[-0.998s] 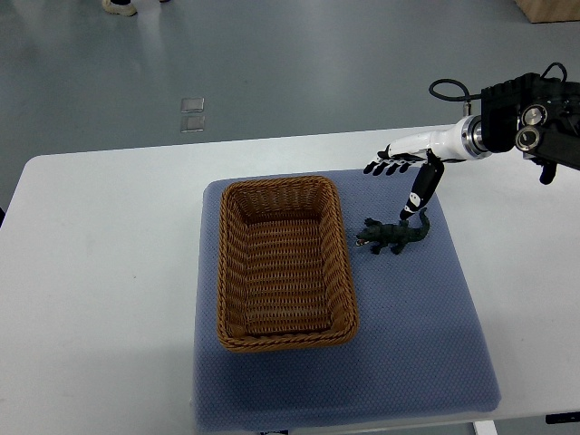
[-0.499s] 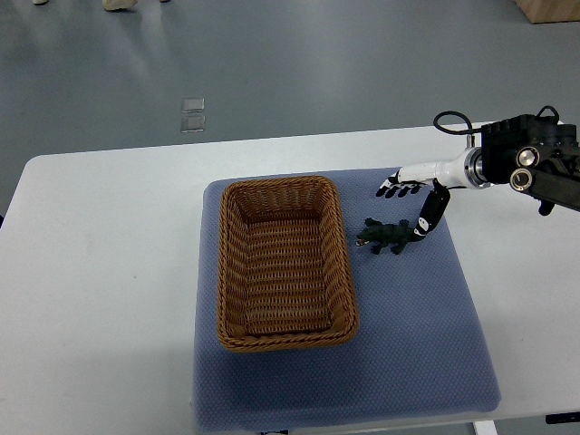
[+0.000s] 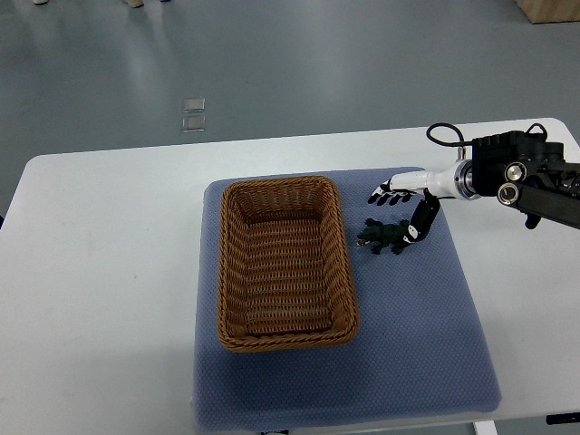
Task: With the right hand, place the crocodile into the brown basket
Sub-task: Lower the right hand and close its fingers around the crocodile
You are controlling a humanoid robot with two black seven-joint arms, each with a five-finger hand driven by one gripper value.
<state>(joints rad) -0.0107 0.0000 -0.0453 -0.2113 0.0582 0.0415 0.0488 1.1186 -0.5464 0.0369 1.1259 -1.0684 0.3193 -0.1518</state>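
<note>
A small dark green toy crocodile [image 3: 384,237] lies on the blue mat [image 3: 408,317], just right of the brown wicker basket [image 3: 282,263]. My right hand [image 3: 401,207] comes in from the right edge and hovers right over the crocodile. Its fingers [image 3: 385,195] are spread just behind the toy, and the thumb [image 3: 419,222] hangs down at the tail end. Whether the thumb touches the toy cannot be made out. The hand holds nothing. The basket has nothing in it. No left arm shows.
The blue mat lies on a white table [image 3: 100,272] with rounded corners. Grey floor lies beyond the far edge. The black forearm housing [image 3: 530,172] with a cable loop sits over the table's right side.
My right hand has dropped lower and shifted slightly left and nearer, closing in over the crocodile's tail end. The crocodile and the basket have not moved.
</note>
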